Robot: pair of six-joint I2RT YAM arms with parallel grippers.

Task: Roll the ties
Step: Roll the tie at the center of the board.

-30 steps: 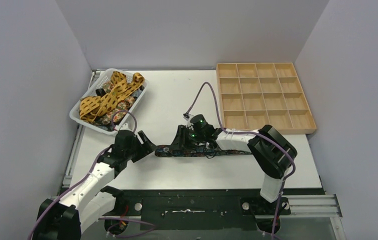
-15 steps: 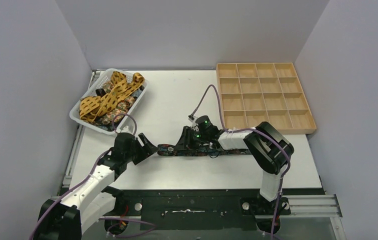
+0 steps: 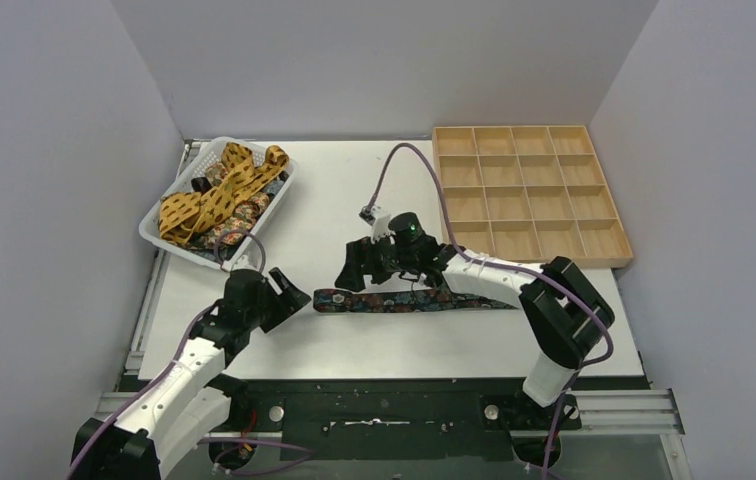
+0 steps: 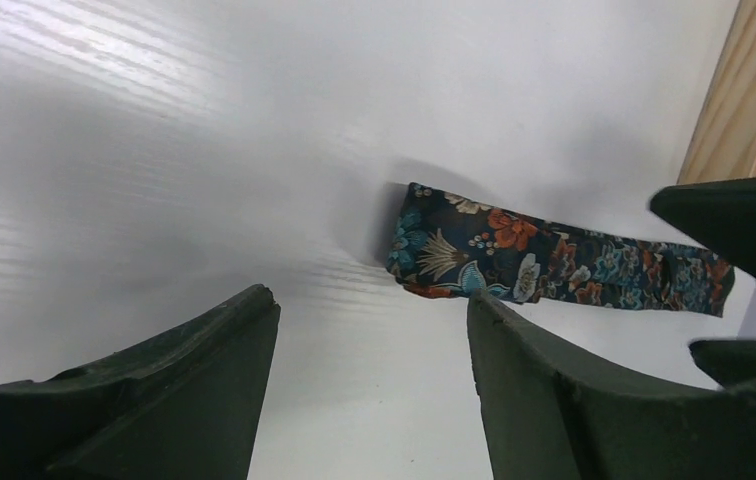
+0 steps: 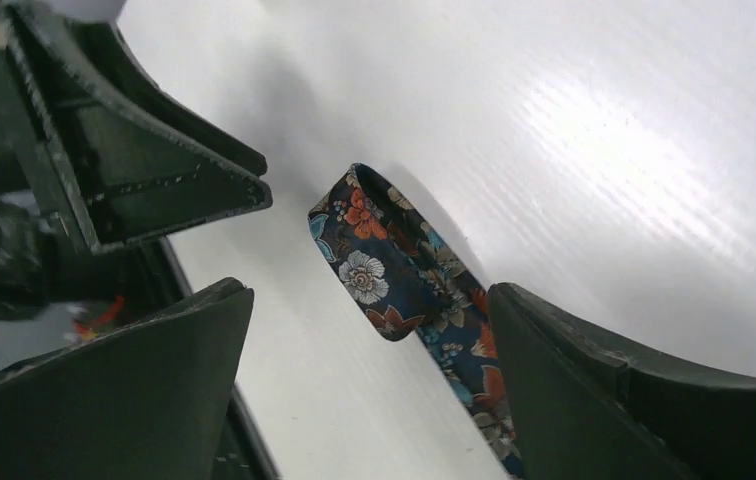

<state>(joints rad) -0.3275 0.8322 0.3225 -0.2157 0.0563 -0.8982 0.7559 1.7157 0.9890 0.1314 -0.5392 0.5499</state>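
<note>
A dark navy floral tie [image 3: 409,300] lies stretched left to right on the white table, its left end [image 4: 434,250] looking doubled over. My left gripper [image 3: 291,297] stands open just left of that end, with only bare table between its fingers [image 4: 372,305]. Above the tie's left part hovers my right gripper [image 3: 356,268], open, nothing in it. In the right wrist view the tie [image 5: 394,280] runs under the gap by the right finger, and the gripper [image 5: 369,295] is clear of it. More ties, mustard-yellow spotted [image 3: 216,190] and dark floral, are heaped in the basket.
A white slotted basket [image 3: 159,238] sits at the back left. At the back right lies a wooden tray [image 3: 526,193] with several compartments. Purple cables loop from both wrists. The table's black front rail [image 3: 384,385] runs before the arm bases.
My right gripper has opened, let go of the floral tie and lifted back from it. The tie now lies with its left end folded over. The left gripper has barely moved.
</note>
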